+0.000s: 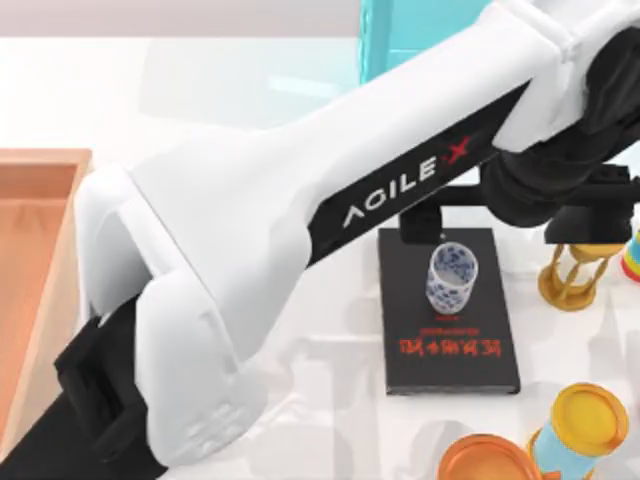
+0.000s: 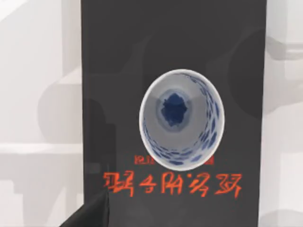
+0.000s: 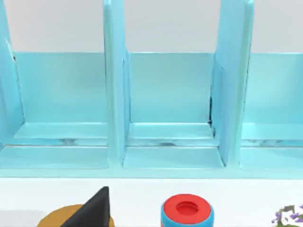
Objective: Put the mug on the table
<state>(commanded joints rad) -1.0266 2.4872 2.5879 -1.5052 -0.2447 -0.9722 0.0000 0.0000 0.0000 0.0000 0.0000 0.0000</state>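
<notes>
The mug (image 1: 452,280), a small white cup with a blue pattern, stands upright on a black book (image 1: 450,350) with red lettering. The book lies flat on the glossy white table (image 1: 330,410), right of centre. My left arm reaches across from the lower left, and its gripper (image 1: 505,222) hangs open above the book's far end, just behind the mug. The left wrist view looks straight down into the mug (image 2: 182,118); one black fingertip (image 2: 92,213) sits beside it without touching. My right gripper is parked facing a light-blue rack, one fingertip (image 3: 94,210) in its wrist view.
An orange-brown wooden tray (image 1: 40,250) lies at the left edge. Right of the book stand a gold hourglass (image 1: 580,270), a yellow-topped blue cylinder (image 1: 585,420) and an orange dish (image 1: 490,460). The light-blue rack (image 1: 420,35) stands at the back, a red-topped cylinder (image 3: 187,210) before it.
</notes>
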